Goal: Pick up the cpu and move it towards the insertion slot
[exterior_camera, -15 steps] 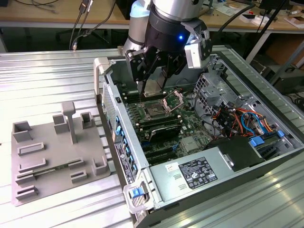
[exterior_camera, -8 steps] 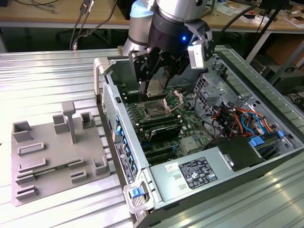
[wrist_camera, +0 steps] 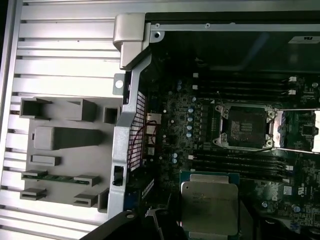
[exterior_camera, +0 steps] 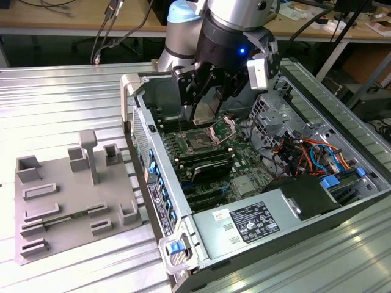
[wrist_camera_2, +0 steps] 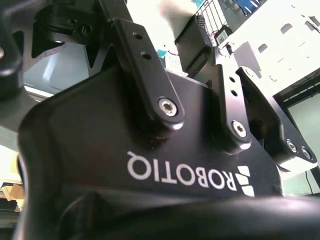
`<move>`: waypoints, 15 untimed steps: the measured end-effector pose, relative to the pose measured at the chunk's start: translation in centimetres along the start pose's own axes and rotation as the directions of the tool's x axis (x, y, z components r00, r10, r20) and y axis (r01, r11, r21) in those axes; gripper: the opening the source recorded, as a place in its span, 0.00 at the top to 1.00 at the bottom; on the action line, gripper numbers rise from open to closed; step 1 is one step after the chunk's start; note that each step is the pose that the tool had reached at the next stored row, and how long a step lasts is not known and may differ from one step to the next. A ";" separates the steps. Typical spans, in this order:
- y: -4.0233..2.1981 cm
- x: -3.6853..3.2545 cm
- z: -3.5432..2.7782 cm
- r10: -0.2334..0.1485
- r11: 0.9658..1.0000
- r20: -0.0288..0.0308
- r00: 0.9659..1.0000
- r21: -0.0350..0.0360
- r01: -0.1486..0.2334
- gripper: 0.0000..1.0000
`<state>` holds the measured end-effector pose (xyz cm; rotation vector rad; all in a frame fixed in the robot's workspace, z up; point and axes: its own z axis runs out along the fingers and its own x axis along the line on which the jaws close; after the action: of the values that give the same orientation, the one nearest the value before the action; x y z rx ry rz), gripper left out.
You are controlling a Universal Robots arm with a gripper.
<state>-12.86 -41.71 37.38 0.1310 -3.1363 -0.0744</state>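
The jaws are gripping the cpu [wrist_camera: 209, 209], which is hanging flat beneath the gripper [exterior_camera: 204, 105], lifted clear of the board. It is hovering near the insertion slot [wrist_camera: 246, 126], not over it, inside the open computer case [exterior_camera: 160, 183]. One cpu and one slot are showing. One grey plastic tray [exterior_camera: 72, 210] is sitting on the counter [exterior_camera: 61, 97] beside the case.

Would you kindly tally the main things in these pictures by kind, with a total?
cpu: 1
insertion slot: 1
grey plastic tray: 1
computer case: 1
gripper: 1
Total: 5
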 end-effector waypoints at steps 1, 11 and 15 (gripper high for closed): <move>-0.01 -0.13 0.04 0.000 1.000 0.000 1.000 0.000 0.000 0.45; -0.14 -1.37 0.50 0.000 1.000 0.000 1.000 -0.005 0.000 0.45; -0.17 -1.65 0.62 0.000 1.000 0.000 1.000 -0.006 0.000 0.45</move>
<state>-11.21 -41.71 36.76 0.1309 -3.1363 -0.0833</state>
